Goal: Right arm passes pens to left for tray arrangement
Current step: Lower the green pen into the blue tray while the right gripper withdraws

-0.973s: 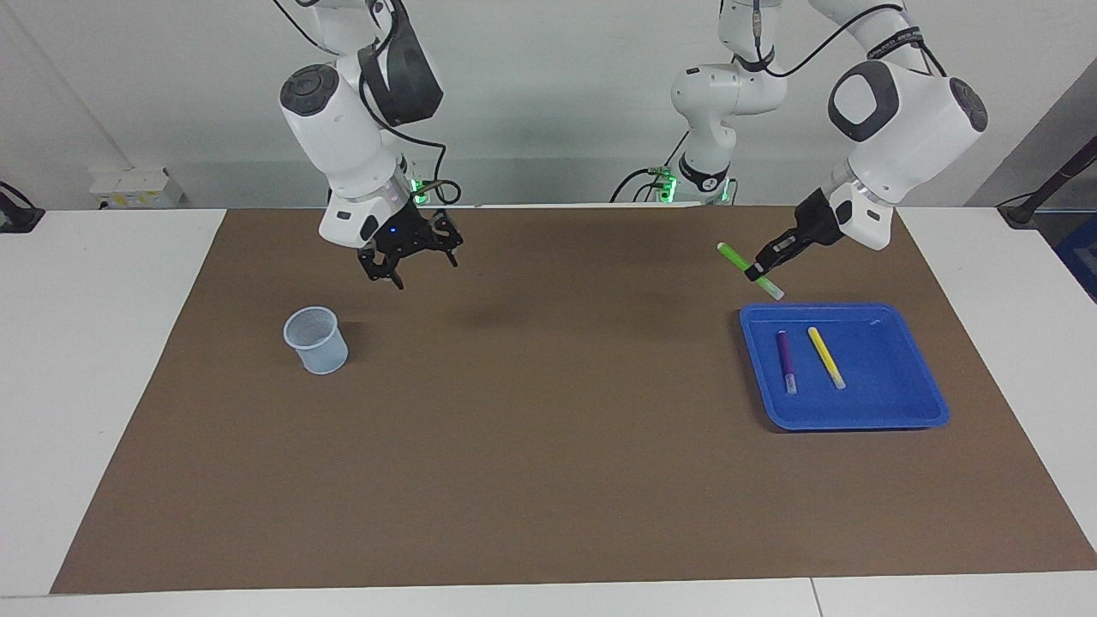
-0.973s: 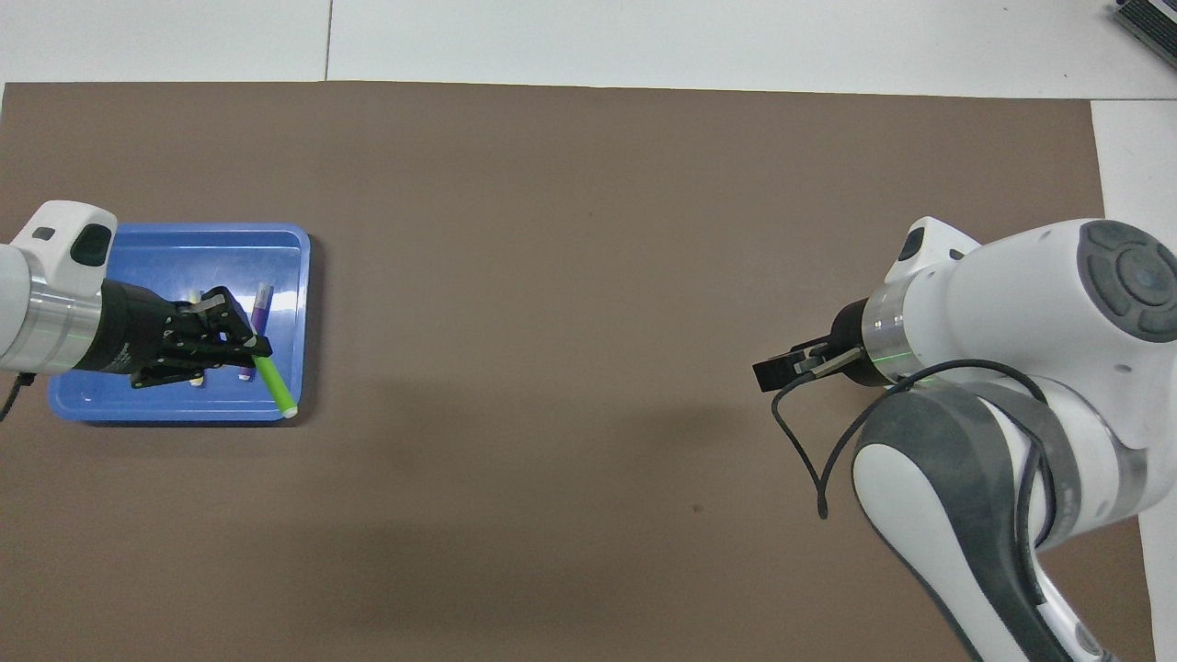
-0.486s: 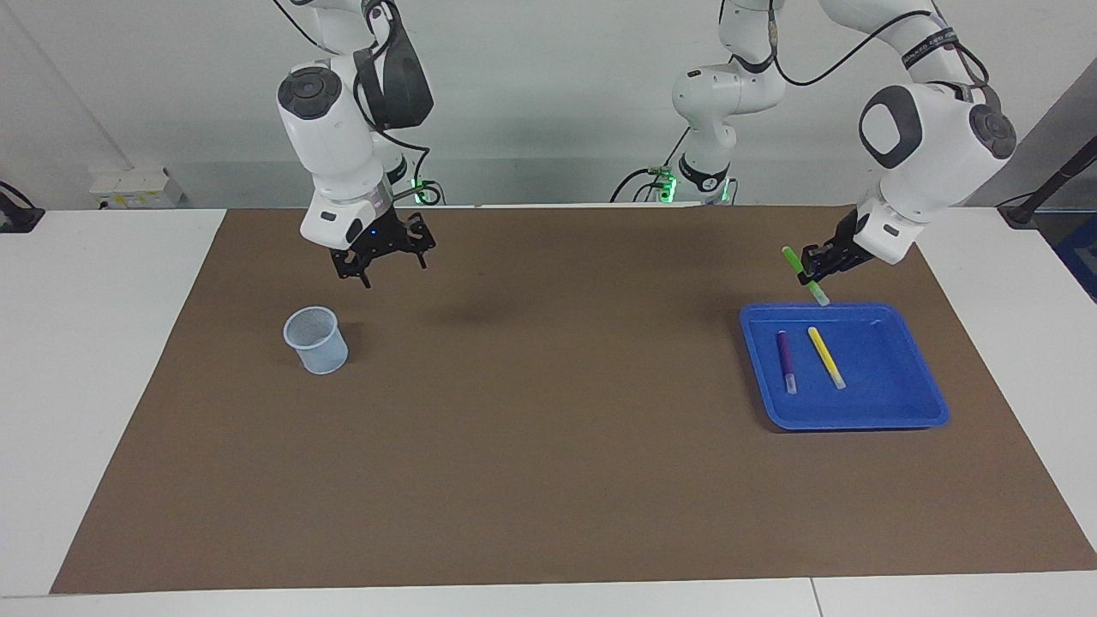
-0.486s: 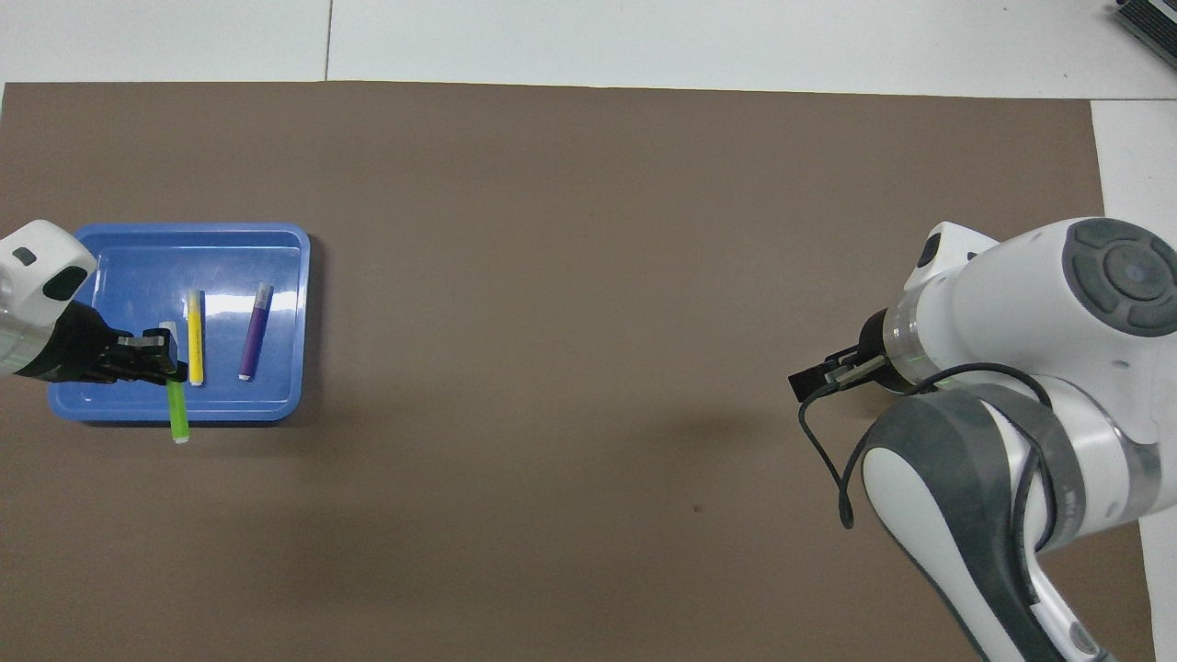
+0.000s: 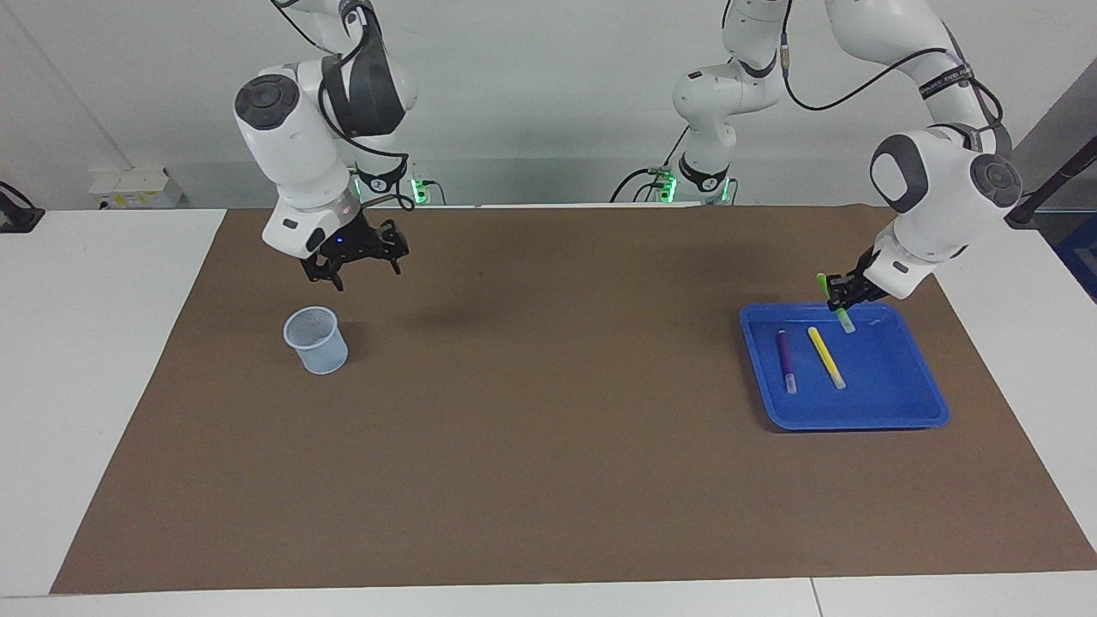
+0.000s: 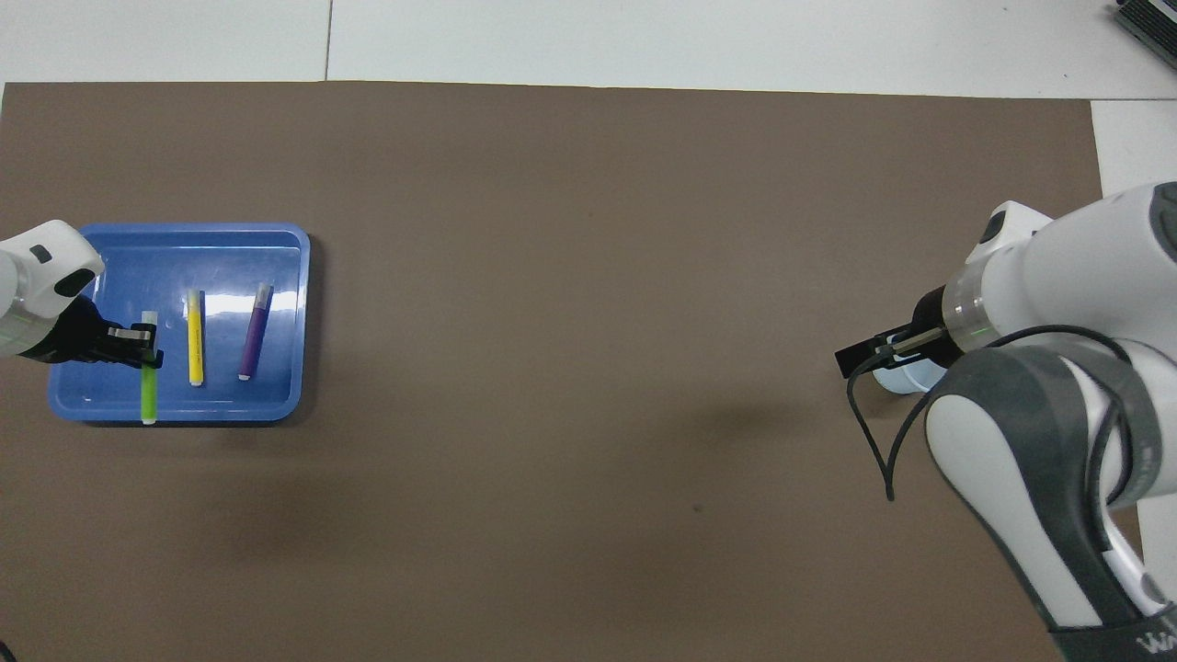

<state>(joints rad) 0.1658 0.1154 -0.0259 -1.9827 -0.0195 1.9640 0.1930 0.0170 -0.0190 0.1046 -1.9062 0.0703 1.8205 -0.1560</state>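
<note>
Facing view, from the right arm's end of the table to the left arm's end. The right gripper (image 5: 353, 261), green light lit, hangs with its fingers spread wide and holding nothing, above the brown mat (image 5: 548, 428) and just beside the translucent cup (image 5: 316, 340), which stands upright. The middle of the mat is bare. At the left arm's end lies the blue tray (image 5: 900, 417); in it the purple pen (image 5: 785, 361) and the yellow pen (image 5: 826, 356) lie side by side, apart from each other. The left gripper (image 5: 843, 296) is clamped on the green pen (image 5: 835, 302), held tilted over the tray's edge nearest the robots, beside the yellow pen.
</note>
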